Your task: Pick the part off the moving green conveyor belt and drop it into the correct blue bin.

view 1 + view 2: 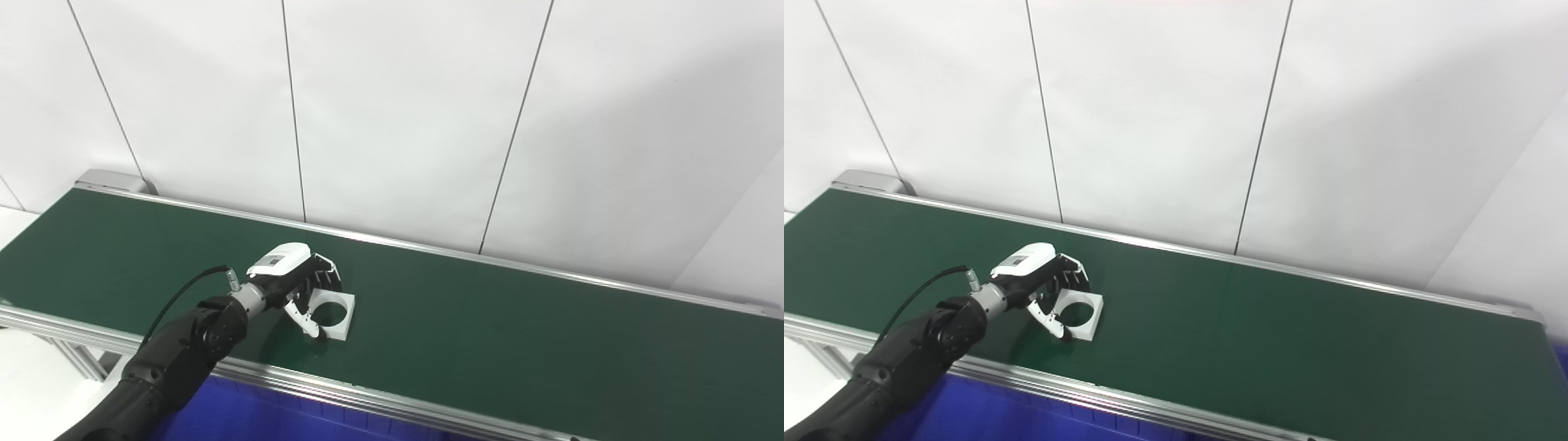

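The part [334, 314] is a white square plate with a large round hole. It lies on the green conveyor belt [490, 331], left of the middle; it also shows in the right eye view [1082, 315]. My left hand [293, 283] reaches in from the lower left and is on the part's left side. Its fingers [326, 278] curl over the far edge and its thumb [305, 318] presses the near left edge. The hand is closed on the part, which still rests on the belt. My right hand is not in view.
A blue bin [245, 416] sits below the belt's near metal rail [343, 392]. A sliver of blue [1562, 358] shows past the belt's right end. A white panelled wall [398, 122] stands right behind the belt.
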